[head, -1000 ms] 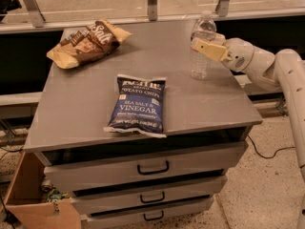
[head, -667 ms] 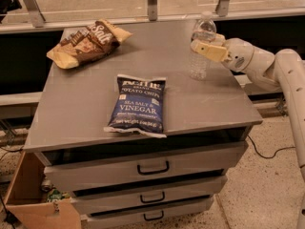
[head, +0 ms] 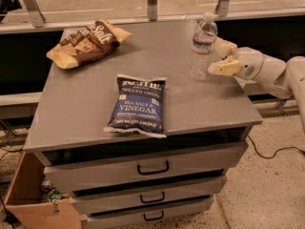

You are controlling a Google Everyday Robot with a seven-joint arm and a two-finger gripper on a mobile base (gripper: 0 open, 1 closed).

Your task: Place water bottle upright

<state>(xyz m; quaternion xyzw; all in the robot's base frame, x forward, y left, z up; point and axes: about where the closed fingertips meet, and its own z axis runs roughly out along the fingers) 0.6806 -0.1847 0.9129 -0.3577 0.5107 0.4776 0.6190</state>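
Observation:
The water bottle [head: 203, 46] is a small clear ribbed bottle with a white cap and a white label band. It stands upright on the grey table top [head: 95, 99] near the far right edge. My gripper [head: 223, 57] is just right of the bottle, its cream fingers [head: 220, 68] spread apart and off the bottle. The white arm reaches in from the right edge of the view.
A blue bag of vinegar chips [head: 138, 105] lies flat near the table's front middle. A brown chip bag [head: 86, 43] lies at the far left corner. Drawers [head: 152, 168] are below the top. A cardboard box [head: 35, 199] stands on the floor at left.
My gripper has let go of the bottle and pulled back to the right. The bottle now stands upright on its own.

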